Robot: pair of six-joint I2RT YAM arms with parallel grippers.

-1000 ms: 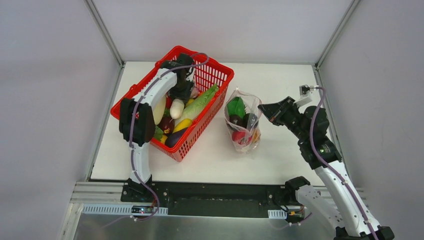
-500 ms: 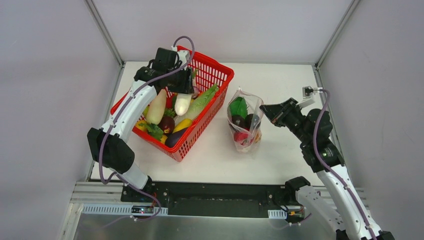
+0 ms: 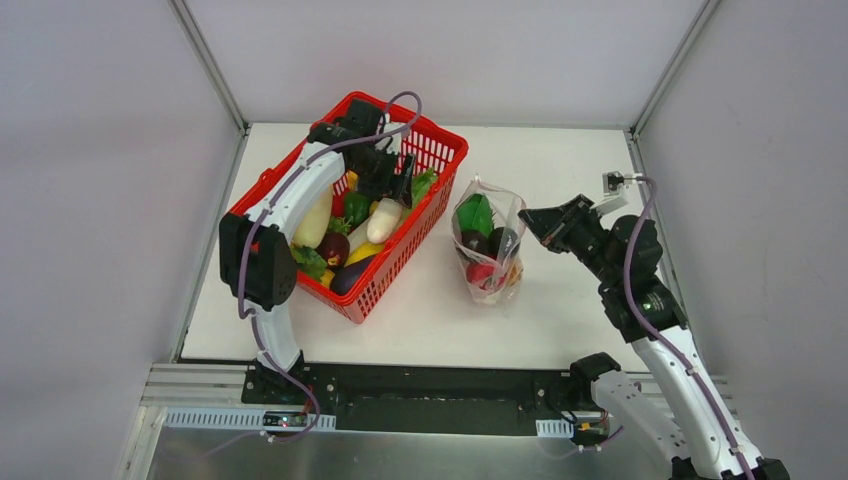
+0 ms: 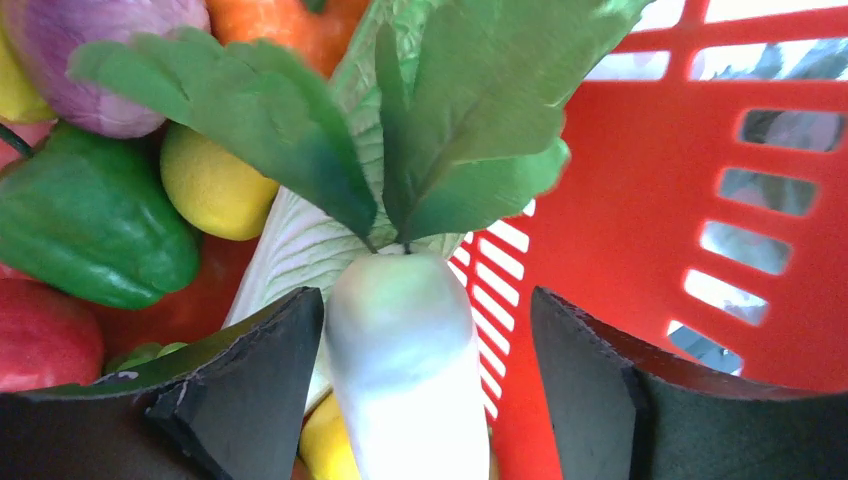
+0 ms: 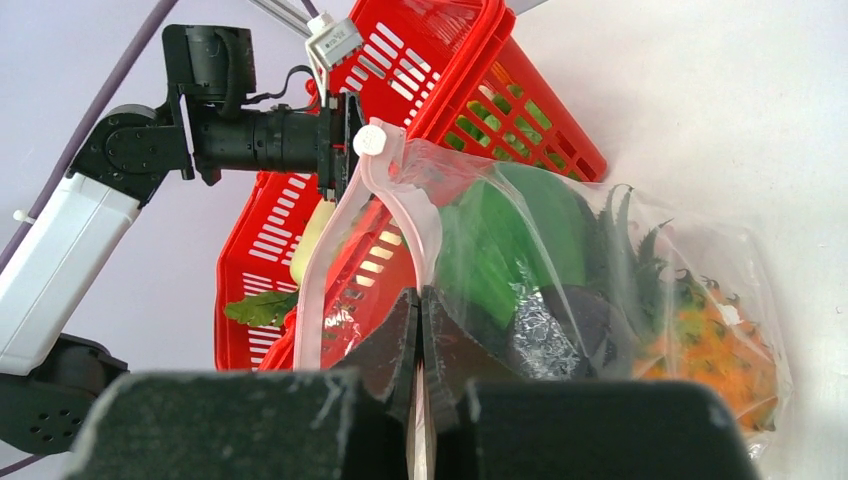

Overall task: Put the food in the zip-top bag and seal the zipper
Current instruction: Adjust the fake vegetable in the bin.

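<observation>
Rising since the earlier view, the left arm (image 3: 290, 200) has left the far corner of the red mesh basket (image 3: 440, 150) and now reaches toward the basket's right-hand wall. Its left end effector (image 4: 425, 310) has widened as it came. The jaws are now spread, and the white radish (image 4: 405, 370) lies between them rather than being pinched. One jaw sits just beside the radish and the other stands clearly apart. The radish's green leaves (image 4: 440, 120) fan out against the red wall, so this piece of food is inside the basket, not the bag. The zip-top bag (image 3: 512, 205) has not shifted. It stands on the tabletop (image 3: 560, 160) just right of the basket, already holding a green vegetable, a dark eggplant, a red fruit and an orange pineapple. The right end effector (image 5: 422, 320) is pressed together on the bag's mouth edge, pinching the plastic and keeping the mouth up. The pink zipper (image 5: 415, 215) arcs open and is unsealed. The radish appears to have been let go short of the bag, so it likely needs a fresh grasp before sealing can begin.
</observation>
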